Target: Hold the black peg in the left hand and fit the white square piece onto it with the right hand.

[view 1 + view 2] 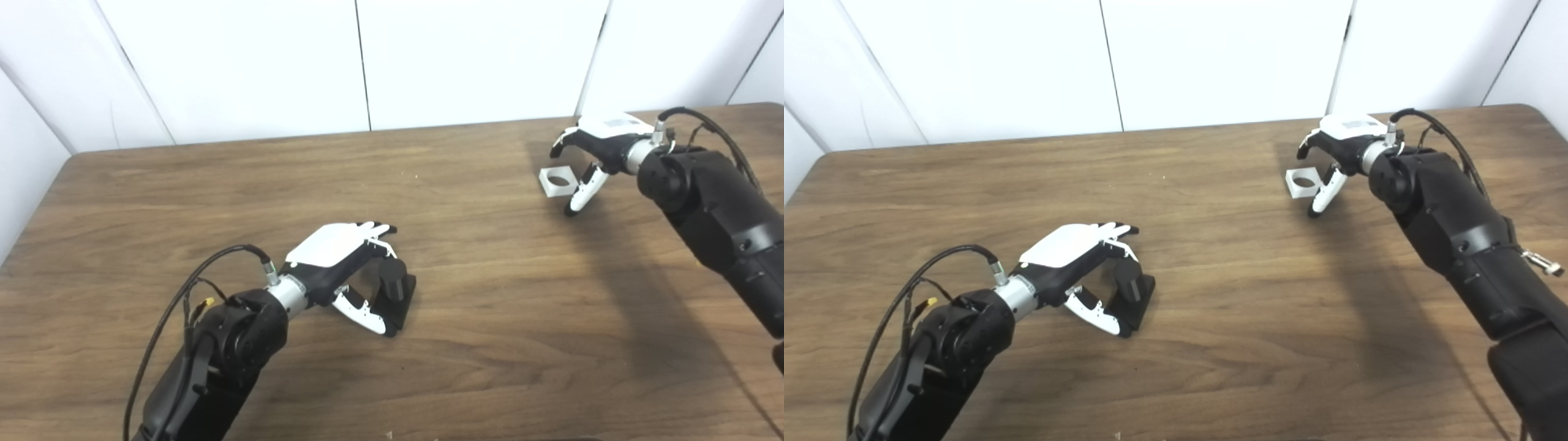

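Right now both hands sit at their pick-ups, nothing lifted yet by the look of it. Left hand (343, 263) is at near-centre of the table (184, 202), fingers curled over the black peg (395, 288), thumb under its near side; the peg stands on its flat base on the wood. Contact seems likely but whether the grip is firm, can't tell. Right hand (1338, 156) is far right, fingers spread and arched over the white square piece (1303, 182), which lies flat on the table with its round hole facing up; thumb just beside its right edge, not pinching yet.

To do this step well, I'd judge: close left fully round the peg base so the post stays free and upright. Right should pinch the piece by opposite outer edges, keeping the hole uncovered. Risk: piece sliding away on the wood under a one-sided push.
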Controlling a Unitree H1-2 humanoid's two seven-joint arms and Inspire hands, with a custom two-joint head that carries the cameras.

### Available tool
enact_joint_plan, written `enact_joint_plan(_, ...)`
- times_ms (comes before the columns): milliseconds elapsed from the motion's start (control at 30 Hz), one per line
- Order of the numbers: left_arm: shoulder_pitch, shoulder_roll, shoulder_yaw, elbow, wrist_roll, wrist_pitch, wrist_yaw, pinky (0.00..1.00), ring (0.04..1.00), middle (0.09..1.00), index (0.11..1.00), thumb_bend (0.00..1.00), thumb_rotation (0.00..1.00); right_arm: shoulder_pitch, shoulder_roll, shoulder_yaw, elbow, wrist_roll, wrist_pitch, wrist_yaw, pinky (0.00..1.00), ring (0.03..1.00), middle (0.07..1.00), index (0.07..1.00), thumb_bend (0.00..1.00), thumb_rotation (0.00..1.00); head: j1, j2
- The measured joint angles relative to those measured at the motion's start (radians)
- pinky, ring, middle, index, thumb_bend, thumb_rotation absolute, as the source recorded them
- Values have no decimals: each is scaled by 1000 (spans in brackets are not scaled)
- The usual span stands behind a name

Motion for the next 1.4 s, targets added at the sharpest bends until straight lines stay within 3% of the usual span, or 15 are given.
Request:
enact_joint_plan(600,0,0,-1,-11,3,17,-11,1000,1000,982,627,880,339,-1,2,3,6,-5,-5,0,1000,1000,933,778,853,246,5,2)
enact_joint_plan(900,0,-1,-2,-14,4,30,-14,1000,1000,989,635,884,338,-11,-1,15,22,-6,-38,1,1000,1000,931,711,790,242,11,3)
enact_joint_plan(1400,0,-1,-2,-15,3,32,-11,1000,1000,989,633,891,316,-26,-1,29,23,-5,-59,31,1000,1000,932,706,631,197,12,6)
